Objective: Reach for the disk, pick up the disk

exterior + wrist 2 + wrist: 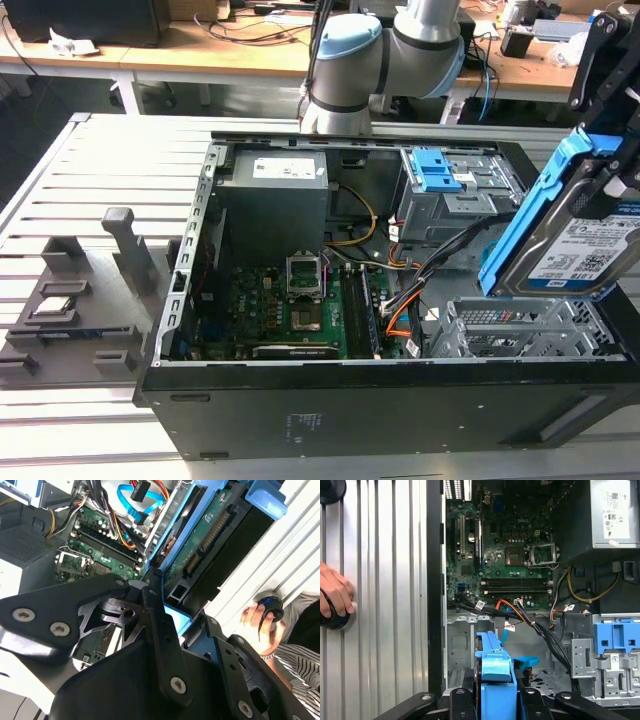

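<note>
1. Slatted grey metal tabletop [90,160] carries an open black computer case [380,400], with wooden desks and cables in the far background of the exterior view.
2. Inside the case lie a green motherboard [300,310], a grey power supply [275,200] and a bundle of orange and black cables [400,300].
3. At the exterior view's right, the gripper [610,160] holds the disk [580,240] lifted above the case's near right corner, tilted, its white-and-blue label facing the camera and a blue rail along its left edge.
4. Black gripper fingers [457,702] clamp either side of the disk's blue rail [497,675] in the first wrist view (the jaws sit narrow, closed on it).
5. Seen in the second wrist view, the disk's green circuit-board underside [210,540] faces the camera, just beyond the gripper linkage.
6. Bare blue brackets [435,170] sit in the drive cage at the case's far right.
7. On the exterior view's left, a grey fixture tray [80,310] holds a small silver chip [55,305].
8. A person's hand [335,595] rests on a round black object on the tabletop beside the case.
</note>
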{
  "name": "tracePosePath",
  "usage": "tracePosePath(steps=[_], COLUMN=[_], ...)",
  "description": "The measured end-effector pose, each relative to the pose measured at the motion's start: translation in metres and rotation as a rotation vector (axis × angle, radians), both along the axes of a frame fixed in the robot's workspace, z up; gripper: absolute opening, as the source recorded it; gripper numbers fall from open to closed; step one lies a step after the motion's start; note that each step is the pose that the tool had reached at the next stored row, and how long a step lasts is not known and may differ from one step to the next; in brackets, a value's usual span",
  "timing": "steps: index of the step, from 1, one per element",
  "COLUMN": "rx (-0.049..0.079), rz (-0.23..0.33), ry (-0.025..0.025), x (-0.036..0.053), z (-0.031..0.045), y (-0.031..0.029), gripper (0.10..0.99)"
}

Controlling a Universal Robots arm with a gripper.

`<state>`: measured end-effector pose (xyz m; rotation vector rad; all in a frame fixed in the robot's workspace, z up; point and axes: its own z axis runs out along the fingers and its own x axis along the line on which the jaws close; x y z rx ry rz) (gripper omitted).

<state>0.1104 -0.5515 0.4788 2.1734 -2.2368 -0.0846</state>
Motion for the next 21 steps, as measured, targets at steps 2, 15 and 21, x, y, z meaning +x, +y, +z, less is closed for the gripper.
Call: tracePosePath(steps=[2, 15, 21], rx=[-0.001, -0.002, -0.002], rz=[0.000, 0.000, 0.000], ry=[0.0000, 0.0000, 0.0000], x=[0.0067, -0.0081, -0.0082], z=[-0.0001, -0.0037, -0.0105], y=[0.0000, 0.0000, 0.0000], gripper=[0.369, 0.369, 0.369])
